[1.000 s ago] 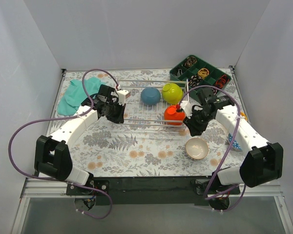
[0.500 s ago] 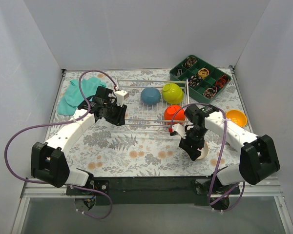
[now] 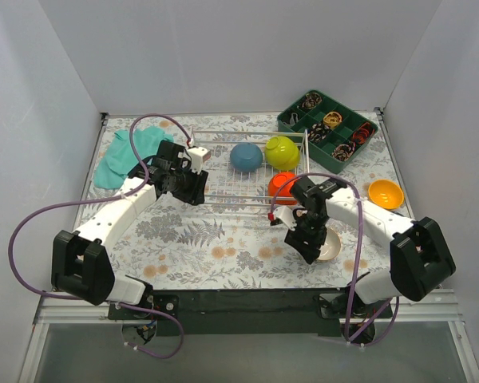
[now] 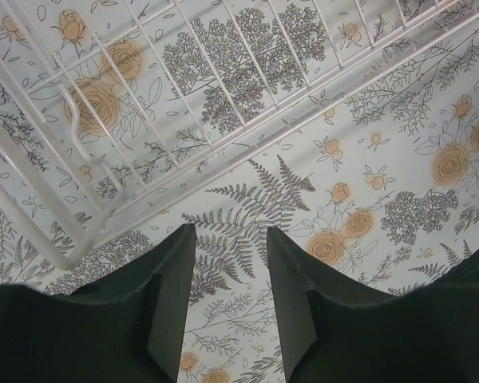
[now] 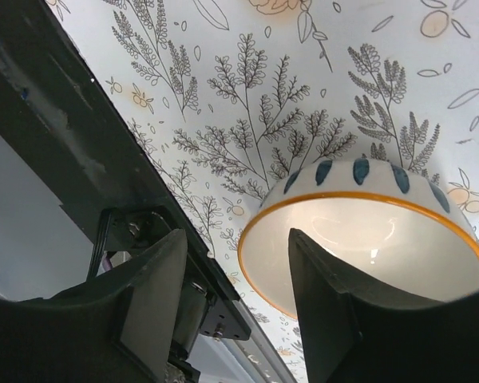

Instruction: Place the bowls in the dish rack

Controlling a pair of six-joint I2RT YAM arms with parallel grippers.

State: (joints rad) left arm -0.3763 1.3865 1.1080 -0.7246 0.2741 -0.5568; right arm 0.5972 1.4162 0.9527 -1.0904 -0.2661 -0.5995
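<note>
Bowls sit partly in the dish rack, partly loose on the table. At the far left corner lies a teal cloth. The left gripper hangs over the flowered cover just outside the rack's near left corner, its fingers spread with nothing between them. The wire rack stands at the middle of the far edge. In its right half are a blue bowl, a yellow-green bowl and, at the near right corner, a red bowl. Toward the near right corner stands a white bowl with an orange rim, upright. The right gripper straddles its rim, one finger outside and one over the inside, spread and not pinching. An orange bowl rests at the right edge, and a green compartment tray fills the far right corner.
</note>
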